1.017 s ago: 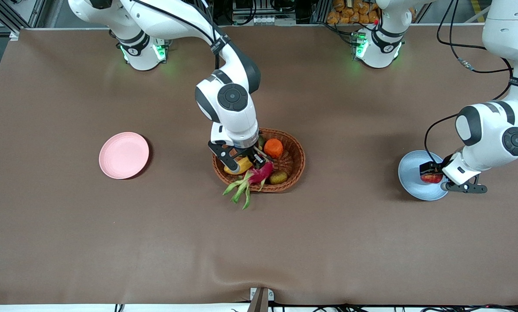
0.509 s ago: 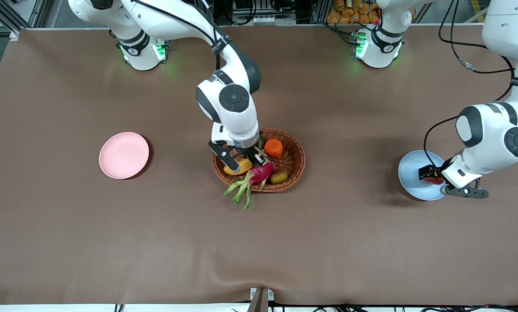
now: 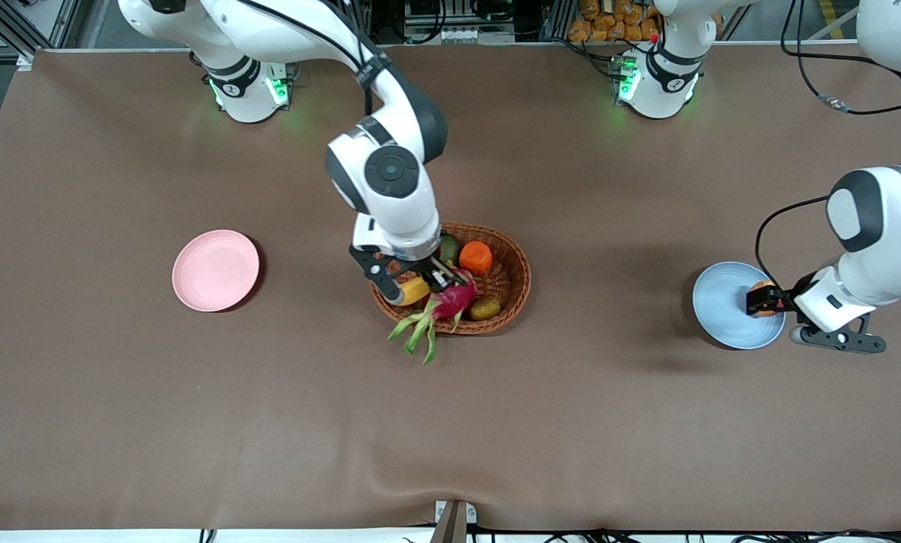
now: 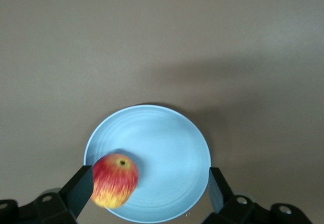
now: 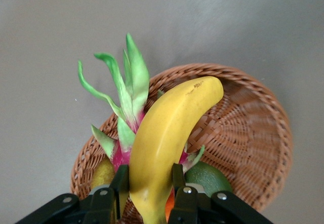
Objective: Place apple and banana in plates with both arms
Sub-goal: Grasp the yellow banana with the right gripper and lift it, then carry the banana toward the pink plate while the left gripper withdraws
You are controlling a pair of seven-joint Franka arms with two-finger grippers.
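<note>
Front view: a brown cloth covers the desk (image 3: 194, 422). The right pincer (image 3: 418, 283) hangs over the woven wicker basket (image 3: 512, 280), clamped on the smooth yellow banana (image 3: 412, 289). A round orange (image 3: 476, 257) and a spiky magenta dragon fruit (image 3: 450, 302) lie in the basket. The matte pink plate (image 3: 216, 270) sits toward the right arm's end.

Left wrist view: the left pincer (image 4: 147, 189) stands wide over the ringed blue plate (image 4: 167, 148) — the streaked red-yellow apple (image 4: 115, 180) rests on it.

Right wrist view: black fingers (image 5: 120, 179) squeeze the curved banana (image 5: 167, 143). No writing is readable.
</note>
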